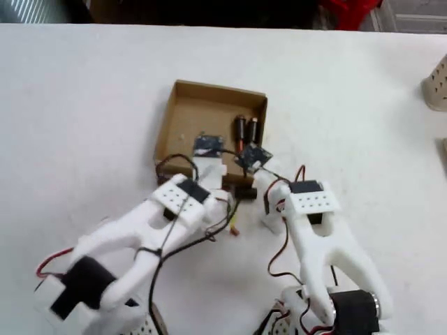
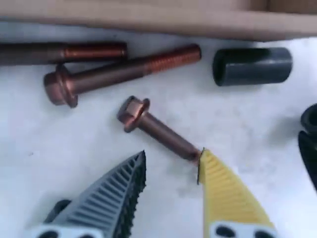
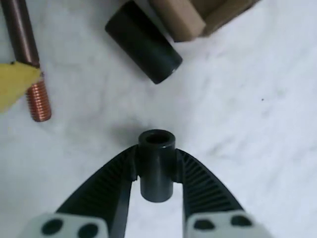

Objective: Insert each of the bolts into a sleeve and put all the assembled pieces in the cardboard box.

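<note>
L gripper (image 2: 172, 154) open astride short copper flanged bolt (image 2: 157, 130), yellow fingertip (image 2: 210, 166) touching shaft. R gripper (image 3: 156, 153) clamped on black cylindrical sleeve (image 3: 156, 176), near brown cardboard box (image 1: 202, 112).

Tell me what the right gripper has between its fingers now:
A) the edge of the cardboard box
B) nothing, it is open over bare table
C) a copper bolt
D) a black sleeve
D: in the right wrist view the right gripper has both black fingers pressed against the sides of a black sleeve, whose open bore faces the camera.
</note>
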